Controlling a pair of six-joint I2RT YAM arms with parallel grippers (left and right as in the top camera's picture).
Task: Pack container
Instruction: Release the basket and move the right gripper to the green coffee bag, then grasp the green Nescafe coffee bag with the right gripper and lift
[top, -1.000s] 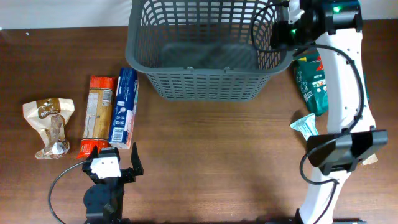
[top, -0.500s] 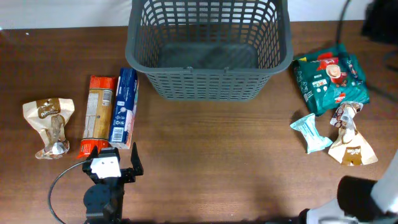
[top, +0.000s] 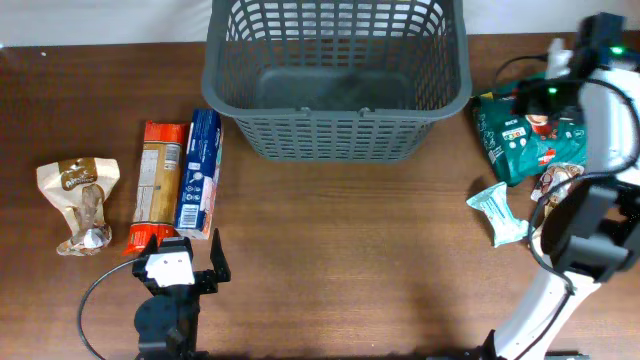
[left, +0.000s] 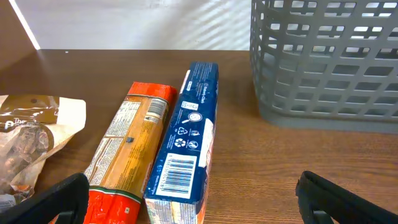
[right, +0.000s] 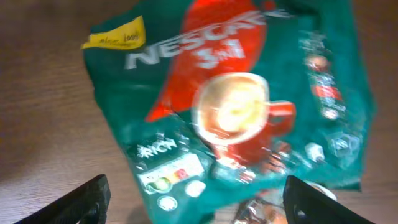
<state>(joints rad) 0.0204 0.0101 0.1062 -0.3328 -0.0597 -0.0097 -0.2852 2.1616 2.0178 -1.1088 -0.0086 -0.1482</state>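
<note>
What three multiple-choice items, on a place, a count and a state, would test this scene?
1. Where is the blue box? A) in the basket B) beside the orange pack C) behind the basket
2. How many items lie in the basket? A) none B) two C) four
3. The right fingers are: A) shut on the blue box B) shut on the basket C) open above the green bag
Key: B, they lie side by side; A, the basket floor is bare; C, the wrist view shows them spread wide.

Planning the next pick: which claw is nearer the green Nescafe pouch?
Right. Right claw hovers directly above the green Nescafe pouch; left claw sits far across, by the blue box.
</note>
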